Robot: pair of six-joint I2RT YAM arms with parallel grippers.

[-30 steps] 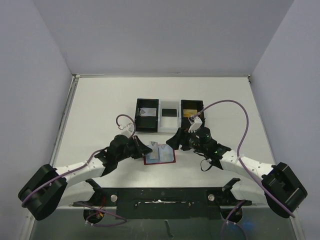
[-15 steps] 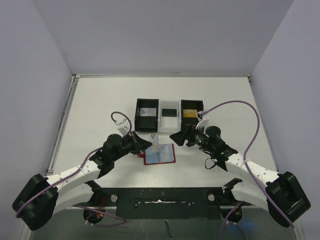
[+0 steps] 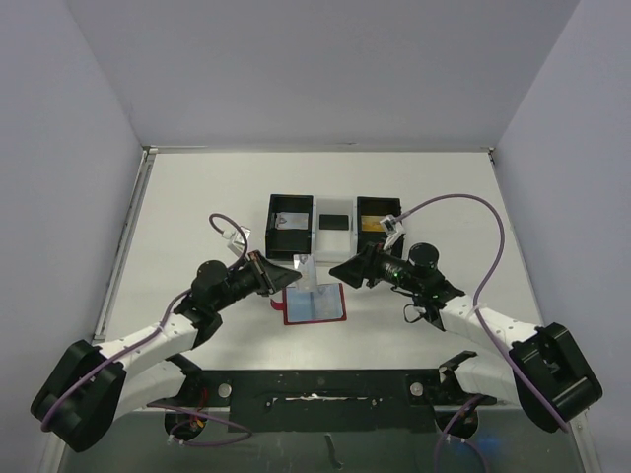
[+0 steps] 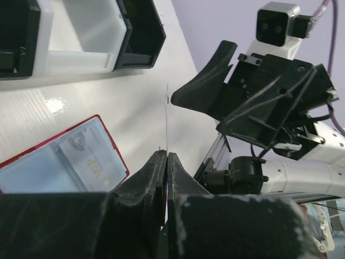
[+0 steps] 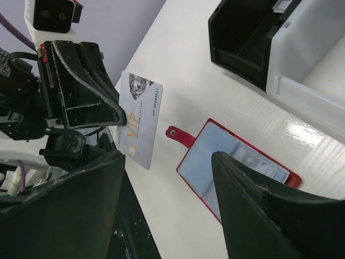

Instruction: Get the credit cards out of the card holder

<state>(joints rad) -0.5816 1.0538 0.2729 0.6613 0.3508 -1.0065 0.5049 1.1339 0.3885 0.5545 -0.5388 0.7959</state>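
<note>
Glossy white table (image 5: pixel 183 70); smooth, seemingly plastic card (image 5: pixel 141 120); shiny card holder (image 5: pixel 226 167) lining

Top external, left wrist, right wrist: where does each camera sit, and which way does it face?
Top external: above and behind the bases, looking down on the table; left gripper and right gripper show.
Left wrist: behind the left gripper, shut on a card seen edge-on, facing the right gripper.
Right wrist: behind the open right gripper, facing the left gripper and the card's face.
Shared: both wrist views show the open card holder and tray.
</note>
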